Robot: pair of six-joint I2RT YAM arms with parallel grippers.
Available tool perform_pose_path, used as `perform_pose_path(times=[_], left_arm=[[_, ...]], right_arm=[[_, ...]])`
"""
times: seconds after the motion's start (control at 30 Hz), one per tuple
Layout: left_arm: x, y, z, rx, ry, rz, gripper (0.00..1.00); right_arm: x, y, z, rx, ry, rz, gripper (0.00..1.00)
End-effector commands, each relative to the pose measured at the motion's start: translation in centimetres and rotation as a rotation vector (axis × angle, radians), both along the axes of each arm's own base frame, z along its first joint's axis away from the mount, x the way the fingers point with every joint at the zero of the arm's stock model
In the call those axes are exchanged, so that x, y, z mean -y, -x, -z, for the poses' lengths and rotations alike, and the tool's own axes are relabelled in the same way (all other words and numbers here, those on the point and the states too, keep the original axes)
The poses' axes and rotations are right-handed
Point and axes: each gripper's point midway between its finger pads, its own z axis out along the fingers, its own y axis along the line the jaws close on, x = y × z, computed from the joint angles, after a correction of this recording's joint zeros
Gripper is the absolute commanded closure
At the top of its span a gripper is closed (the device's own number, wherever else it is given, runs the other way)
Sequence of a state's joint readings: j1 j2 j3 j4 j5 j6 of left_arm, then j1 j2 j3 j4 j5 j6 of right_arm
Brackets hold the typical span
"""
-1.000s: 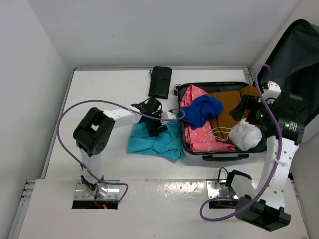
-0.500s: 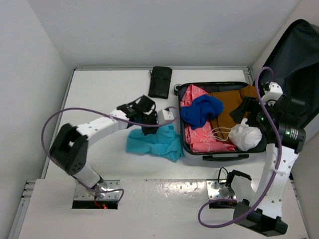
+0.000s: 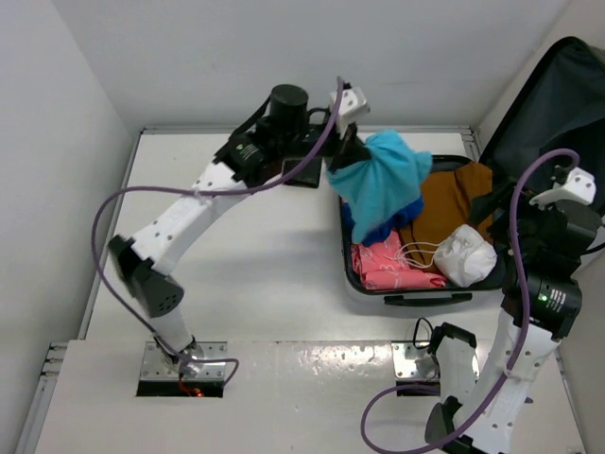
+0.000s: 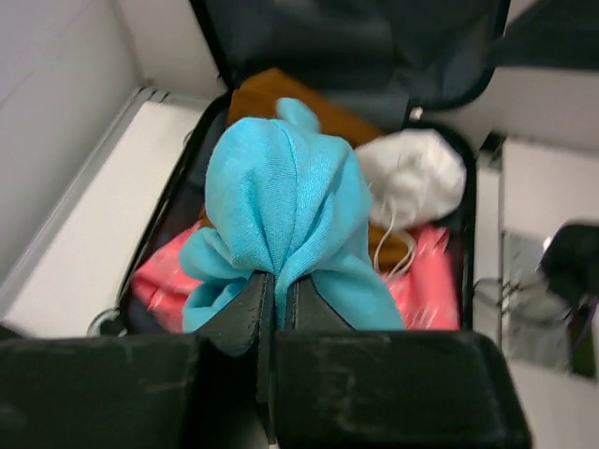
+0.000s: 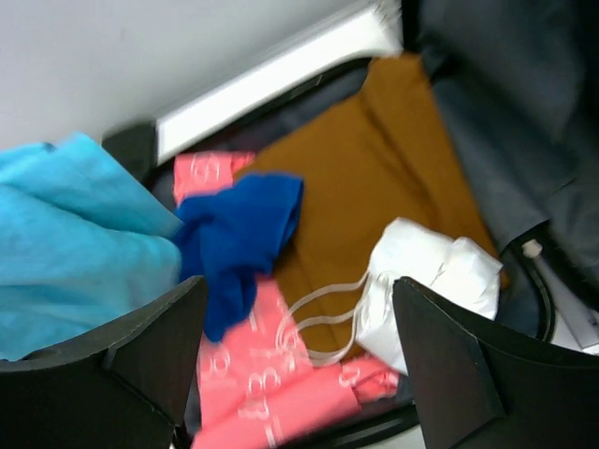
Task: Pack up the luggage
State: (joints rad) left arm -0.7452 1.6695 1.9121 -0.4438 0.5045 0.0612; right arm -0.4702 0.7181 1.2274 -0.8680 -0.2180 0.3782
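My left claw (image 4: 274,304) is pinched tight on a fold of the turquoise cloth (image 4: 281,196), so it hangs bunched over the open luggage (image 3: 408,299) at the right of the table (image 3: 236,265), ready to drop inside; my right claw (image 5: 295,318) hovers over it, spread wide, empty.

You see turquoise cloth (image 3: 383,175) bunched, raised off white desk (image 3: 255,265), hanging above dark blue cloth (image 3: 367,227). Blue one lies on pink printed fabric (image 3: 383,267). White drawstring bag (image 3: 465,255) rests on orange-brown cloth (image 3: 444,199), touching pink; cords trail over pink.
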Motion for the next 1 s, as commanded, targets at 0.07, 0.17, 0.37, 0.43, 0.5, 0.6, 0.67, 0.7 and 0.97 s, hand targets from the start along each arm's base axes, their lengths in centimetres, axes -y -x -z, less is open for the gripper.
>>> perform_pose_path(times=[0.07,0.17,0.37,0.43,0.5,0.6,0.67,0.7,0.97], left_arm=[[6.8,-2.3,-4.1,-0.145,0.275,0.083,1.00],[10.6,-2.7,-5.1,-0.160,0.376,0.142,1.00],[16.5,-3.0,-2.5,-0.276,0.515,0.242,1.00],[19.1,-2.9,1.5,-0.311,0.473,0.243,0.84],[19.9,-4.1,4.2,-0.317,0.425,0.173,0.15],[18.3,-7.1,6.4,-0.344,0.389,0.067,0.00],[15.8,-8.6,4.2,-0.311,0.412,0.017,0.00],[14.5,-9.3,3.7,-0.316,0.408,-0.018,0.00],[-7.6,-21.2,4.2,-0.193,0.254,-0.759,0.00]], right_arm=[[3.3,-0.1,-3.7,0.117,0.021,0.210,0.20],[4.0,-0.2,-2.2,0.066,0.032,0.233,0.20],[4.7,-0.2,-1.7,0.038,0.069,0.244,0.20],[4.8,-0.2,-1.6,0.033,0.082,0.242,0.20],[4.6,-0.4,-1.2,0.018,0.076,0.221,0.19],[3.8,-0.9,-0.2,0.001,0.054,0.167,0.19],[3.1,-1.3,0.5,-0.008,0.034,0.123,0.19],[2.8,-1.5,1.4,-0.023,0.021,0.103,0.19],[-0.4,-3.4,4.4,-0.063,-0.094,-0.106,0.21]])
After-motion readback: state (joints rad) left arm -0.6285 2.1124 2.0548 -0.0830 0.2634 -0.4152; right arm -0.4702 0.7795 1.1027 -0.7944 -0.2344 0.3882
